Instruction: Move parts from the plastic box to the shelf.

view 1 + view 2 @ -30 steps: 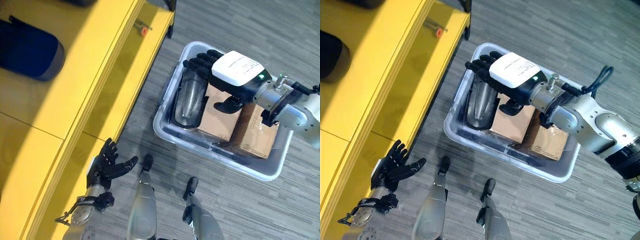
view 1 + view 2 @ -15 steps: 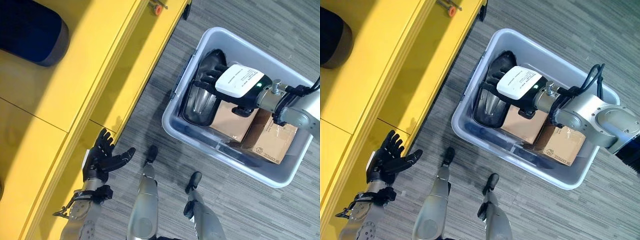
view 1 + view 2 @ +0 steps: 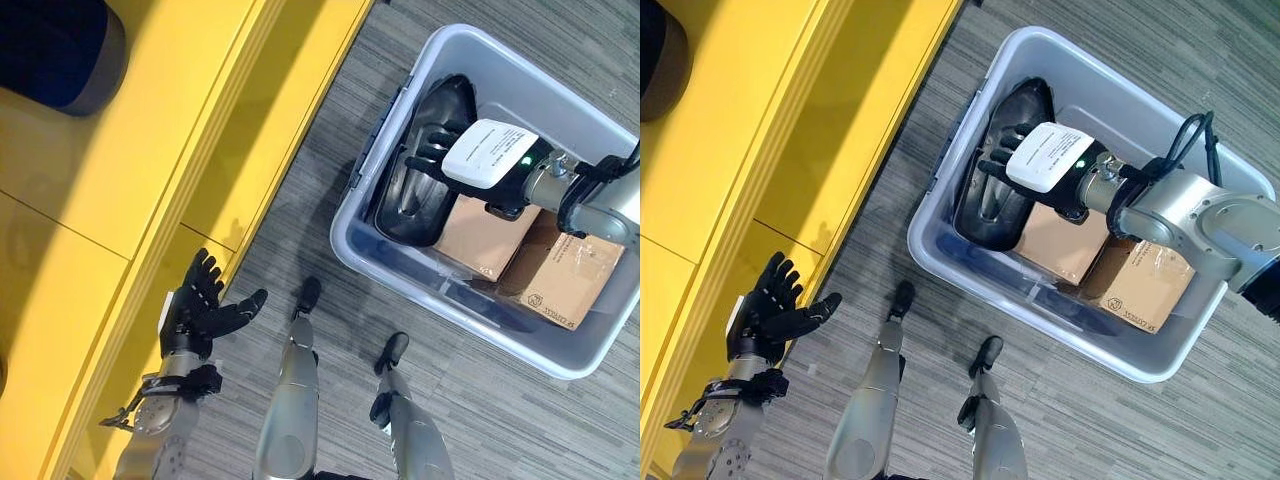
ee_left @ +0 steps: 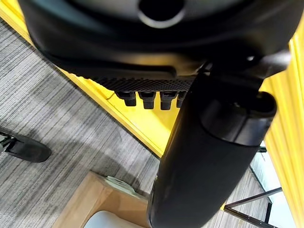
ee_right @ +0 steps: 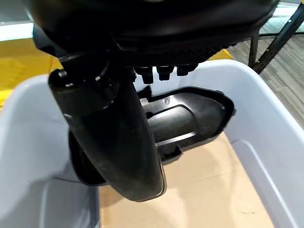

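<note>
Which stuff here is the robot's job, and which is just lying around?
For the job:
- plastic box
- black part inside it
- two cardboard boxes inside it
- yellow shelf
- right hand, open over the black part

Just lying about:
- dark blue roll on the shelf

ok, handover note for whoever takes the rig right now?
Right hand: open, fingers spread over the black part in the plastic box; not gripping it yet.
Left hand: open, idle, beside the yellow shelf.
Box holds the black part along its shelf-side wall and two cardboard boxes beside it.
Done: no grasp yet; a dark blue item lies on the shelf.
Left: grasp the black part, carry it to the shelf, then the cardboard boxes.
</note>
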`<state>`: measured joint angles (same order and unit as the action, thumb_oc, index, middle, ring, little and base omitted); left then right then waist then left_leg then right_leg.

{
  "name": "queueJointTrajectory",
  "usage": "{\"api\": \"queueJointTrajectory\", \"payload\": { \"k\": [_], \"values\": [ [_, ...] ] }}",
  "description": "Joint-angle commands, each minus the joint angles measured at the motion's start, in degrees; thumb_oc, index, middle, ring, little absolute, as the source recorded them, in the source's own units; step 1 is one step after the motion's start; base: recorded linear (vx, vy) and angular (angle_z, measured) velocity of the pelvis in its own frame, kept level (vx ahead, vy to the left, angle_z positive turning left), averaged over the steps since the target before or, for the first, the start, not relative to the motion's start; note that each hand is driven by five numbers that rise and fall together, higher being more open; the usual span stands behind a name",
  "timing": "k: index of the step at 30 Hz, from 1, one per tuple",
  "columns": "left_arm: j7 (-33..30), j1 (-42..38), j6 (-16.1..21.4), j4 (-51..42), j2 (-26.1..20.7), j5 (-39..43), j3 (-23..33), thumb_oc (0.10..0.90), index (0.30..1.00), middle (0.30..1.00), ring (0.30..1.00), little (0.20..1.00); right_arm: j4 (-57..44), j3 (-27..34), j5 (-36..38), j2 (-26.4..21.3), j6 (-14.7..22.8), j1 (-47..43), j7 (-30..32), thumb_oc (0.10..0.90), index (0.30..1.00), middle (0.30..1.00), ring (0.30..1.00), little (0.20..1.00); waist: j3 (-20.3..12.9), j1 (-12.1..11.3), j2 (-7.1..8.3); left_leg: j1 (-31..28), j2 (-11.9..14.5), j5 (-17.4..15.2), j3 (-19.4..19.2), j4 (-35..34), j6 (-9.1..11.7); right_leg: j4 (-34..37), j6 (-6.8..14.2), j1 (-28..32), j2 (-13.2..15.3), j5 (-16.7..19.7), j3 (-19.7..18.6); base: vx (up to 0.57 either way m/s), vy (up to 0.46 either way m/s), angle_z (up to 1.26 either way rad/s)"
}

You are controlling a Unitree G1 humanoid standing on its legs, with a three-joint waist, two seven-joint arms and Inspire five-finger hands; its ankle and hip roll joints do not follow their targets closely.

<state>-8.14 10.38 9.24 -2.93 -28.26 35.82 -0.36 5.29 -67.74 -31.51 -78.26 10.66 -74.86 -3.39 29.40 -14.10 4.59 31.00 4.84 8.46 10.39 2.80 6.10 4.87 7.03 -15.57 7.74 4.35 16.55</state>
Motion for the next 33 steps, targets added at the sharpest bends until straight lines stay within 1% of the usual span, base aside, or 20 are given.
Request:
{"api": "queueJointTrajectory", "payload": {
  "k": [1, 6, 11, 15, 20, 25, 33],
  "values": [
    [-0.71, 1.55, 5.85, -5.83, -2.99, 1.35, 2.13, 0.9, 1.0, 1.0, 1.0, 1.0, -1.92, -3.06, -1.15, -6.66, -0.32, -9.51, 3.06, 0.9, 1.0, 1.0, 1.0, 1.0, 0.38, 0.47, 0.87, 1.82, 0.86, 0.17, -1.77, 1.33, 0.88, -8.12, -0.23, 7.28, 1.62, -12.52, -0.17, 0.02, -0.037, 0.1],
    [-1.23, 1.07, 6.33, -6.27, -3.22, 1.3, 2.38, 0.9, 1.0, 1.0, 1.0, 1.0, -1.01, -4.77, -2.52, -6.93, -0.8, -11.98, 4.09, 0.9, 1.0, 1.0, 1.0, 1.0, 0.39, 0.28, 1.27, 3.96, 0.01, -0.44, -1.22, 2.45, 0.85, -7.77, -0.12, 6.93, 1.74, -12.52, 0.53, 0.02, -0.041, 0.1],
    [-1.67, 0.89, 6.77, -6.33, -2.89, 1.16, 2.41, 0.9, 1.0, 1.0, 1.0, 1.0, -0.45, -4.96, -3.88, -7.47, -1.04, -12.15, 4.8, 0.9, 1.0, 1.0, 1.0, 1.0, 0.39, 0.38, 1.17, 5.72, -0.95, -0.8, -0.58, 3.12, 0.87, -7.54, -0.05, 6.55, 1.82, -12.83, 1.03, 0.02, -0.04, 0.1],
    [-2.28, 0.63, 6.97, -6.3, -2.89, 0.7, 2.84, 0.9, 1.0, 1.0, 1.0, 1.0, 0.01, -4.01, -4.72, -7.68, -1.29, -11.39, 5.53, 0.9, 1.0, 1.0, 1.0, 1.0, 0.39, 0.45, 1.1, 6.94, -1.53, -1.0, -0.22, 3.49, 0.79, -7.47, 0.03, 6.04, 1.92, -12.97, 1.41, 0.01, -0.025, 0.11],
    [-2.12, 0.46, 7.4, -6.52, -3.23, 1.07, 2.95, 0.9, 1.0, 1.0, 1.0, 1.0, 1.3, -5.11, -5.58, -7.9, -1.67, -12.78, 6.25, 0.9, 1.0, 1.0, 1.0, 1.0, 0.39, 0.5, 1.02, 8.92, -2.34, -1.28, 0.19, 4.4, 0.83, -7.56, 0.03, 5.27, 1.95, -13.38, 1.73, 0.01, -0.022, 0.04],
    [-2.48, 0.18, 8.21, -6.84, -3.61, 1.1, 3.63, 0.9, 1.0, 1.0, 1.0, 1.0, 4.58, -5.36, -6.24, -8.03, -2.18, -12.1, 7.15, 0.9, 1.0, 1.0, 1.0, 1.0, 0.39, 0.81, 0.39, 12.23, -3.45, -1.46, 0.59, 5.6, 0.94, -8.4, 0.05, 3.11, 2.3, -14.01, 2.23, 0.0, -0.025, 0.02],
    [-2.71, 0.12, 9.08, -6.51, -3.54, 1.56, 4.08, 0.9, 1.0, 1.0, 1.0, 1.0, 5.99, -4.11, -6.68, -8.86, -2.38, -9.87, 7.86, 0.9, 1.0, 1.0, 1.0, 1.0, 0.39, 1.78, -0.53, 15.48, -3.87, -1.73, 0.77, 7.0, 0.89, -10.36, -0.18, -0.24, 2.73, -14.7, 1.79, 0.0, -0.004, 0.03]
  ]
}}
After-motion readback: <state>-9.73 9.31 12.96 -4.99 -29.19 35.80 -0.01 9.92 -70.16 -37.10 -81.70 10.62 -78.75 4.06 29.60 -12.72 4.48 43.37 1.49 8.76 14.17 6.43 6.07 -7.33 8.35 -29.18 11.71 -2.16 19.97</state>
